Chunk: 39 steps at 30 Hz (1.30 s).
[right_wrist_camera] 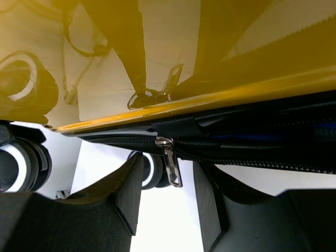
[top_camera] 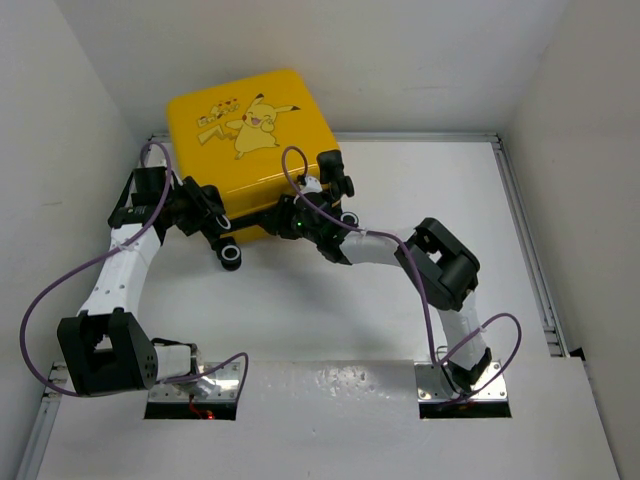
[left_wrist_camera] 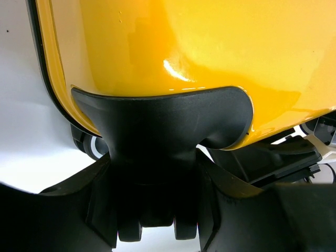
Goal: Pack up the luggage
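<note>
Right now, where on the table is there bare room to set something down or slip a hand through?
Widest bare patch: the table right of the luggage, out to the side rail. Another lies in the middle, between left arm and right arm. Crowded: the luggage's near edge, where left gripper, right gripper and a wheel bunch together.

Yellow luggage [top_camera: 255, 150] on white table [top_camera: 330, 320]
</note>
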{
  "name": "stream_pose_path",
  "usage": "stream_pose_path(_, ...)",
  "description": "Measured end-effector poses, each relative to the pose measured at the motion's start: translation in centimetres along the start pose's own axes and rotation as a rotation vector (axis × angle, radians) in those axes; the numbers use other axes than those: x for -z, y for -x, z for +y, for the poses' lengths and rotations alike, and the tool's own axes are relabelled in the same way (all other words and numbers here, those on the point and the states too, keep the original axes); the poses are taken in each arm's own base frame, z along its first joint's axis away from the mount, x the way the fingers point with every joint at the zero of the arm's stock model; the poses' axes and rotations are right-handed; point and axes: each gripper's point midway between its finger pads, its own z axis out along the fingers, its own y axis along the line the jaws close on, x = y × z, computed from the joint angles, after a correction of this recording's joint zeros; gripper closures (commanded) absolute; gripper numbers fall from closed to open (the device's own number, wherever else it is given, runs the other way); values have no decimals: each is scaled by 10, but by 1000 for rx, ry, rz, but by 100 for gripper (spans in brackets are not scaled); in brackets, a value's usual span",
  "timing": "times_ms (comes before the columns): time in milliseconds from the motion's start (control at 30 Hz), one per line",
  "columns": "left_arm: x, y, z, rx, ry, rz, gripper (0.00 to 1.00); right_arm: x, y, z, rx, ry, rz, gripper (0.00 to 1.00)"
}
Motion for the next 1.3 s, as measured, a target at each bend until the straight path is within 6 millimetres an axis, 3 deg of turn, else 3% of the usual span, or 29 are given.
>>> stream_pose_path(100, 0, 0, 0, 0, 0, 0, 100, 0, 2, 0, 8, -4, -9, 63)
stream_pose_path(200, 0, 0, 0, 0, 0, 0, 100, -1, 3, -3, 22, -15, -18, 75)
stream_pose_path(233, 0, 0, 0, 0, -1, 0, 100, -1, 3, -4, 24, -17, -20, 85)
stream_pose_path(333, 0, 0, 0, 0, -3, -4, 100, -3, 4, -4, 29, -14, -26, 100)
stream_pose_path(567, 0, 0, 0, 0, -5, -8, 100, -3, 3, 3, 91, 13, -29, 100)
stream_pose_path(1067, 0, -1, 0, -3, 3, -12, 100, -9, -21, 25, 522, -5, 33, 100)
stream_pose_path(1300, 0, -1, 1, -4, 9, -13, 100, -8, -20, 23, 585, -14, 28, 100)
